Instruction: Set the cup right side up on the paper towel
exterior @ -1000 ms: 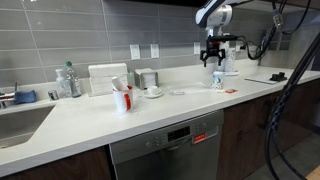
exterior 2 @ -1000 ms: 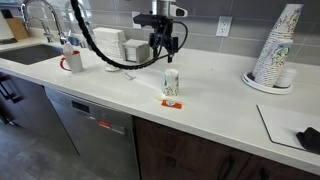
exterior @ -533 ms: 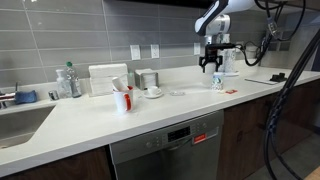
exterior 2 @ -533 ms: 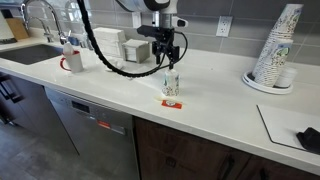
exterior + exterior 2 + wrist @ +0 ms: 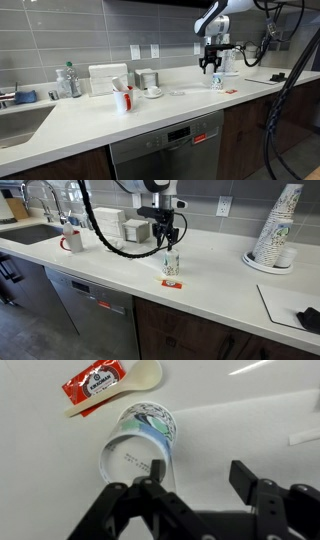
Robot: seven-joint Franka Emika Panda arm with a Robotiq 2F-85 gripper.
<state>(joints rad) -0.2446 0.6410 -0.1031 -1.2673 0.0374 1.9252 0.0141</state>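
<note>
The cup (image 5: 171,264), patterned in dark tones, stands on the white tabletop (image 5: 225,280), with a red packet (image 5: 171,282) just in front of its base. The fingers (image 5: 166,240) hang close above it, spread wide and holding nothing. In the wrist view the cup (image 5: 140,442) sits off-centre: 1 finger (image 5: 155,472) overlaps its near rim, while the other finger (image 5: 243,475) is over the paper towel to the side, so most of the cup lies outside the gap. Beyond the cup, a white spoon lies partly on the packet. Whether the cup's upper face is its mouth or its base, I cannot tell.
</note>
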